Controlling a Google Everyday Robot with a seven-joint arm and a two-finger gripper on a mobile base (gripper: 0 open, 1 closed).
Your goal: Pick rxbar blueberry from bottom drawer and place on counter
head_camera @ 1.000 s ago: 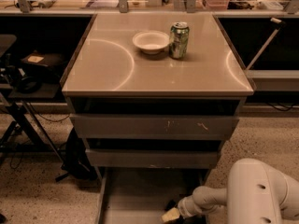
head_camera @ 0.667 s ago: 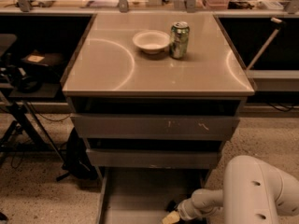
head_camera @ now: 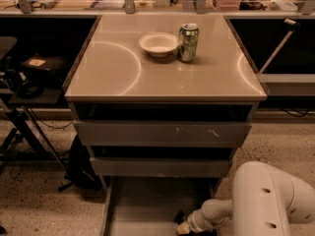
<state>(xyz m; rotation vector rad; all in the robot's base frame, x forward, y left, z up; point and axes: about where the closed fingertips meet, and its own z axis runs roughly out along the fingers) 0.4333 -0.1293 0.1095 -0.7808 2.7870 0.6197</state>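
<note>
Take the counter point(head_camera: 113, 77) as your reference. Directly beneath its front edge come two shut drawers point(head_camera: 162, 133). Below them the bottom drawer point(head_camera: 142, 205) stands pulled out toward you. You see only part of its plain grey floor, because the lower edge of the view cuts off its front.

The gripper point(head_camera: 183, 226) is down inside that drawer, below the right half of the counter and almost at the bottom of the view. The white arm point(head_camera: 266, 200) reaches in from the right, and its bulk hides the drawer's right side. You cannot tell how the gripper is set or whether it holds anything; only a pale tip shows.

A small dark shape point(head_camera: 179, 215) lies against the gripper's end. You cannot tell whether this is the rxbar blueberry or part of the gripper itself, so the bar's place cannot be fixed beyond that spot.

On the counter, toward its back edge, a white bowl point(head_camera: 158, 44) sits just beside a green can point(head_camera: 188, 43), which stands upright on the bowl's right.
</note>
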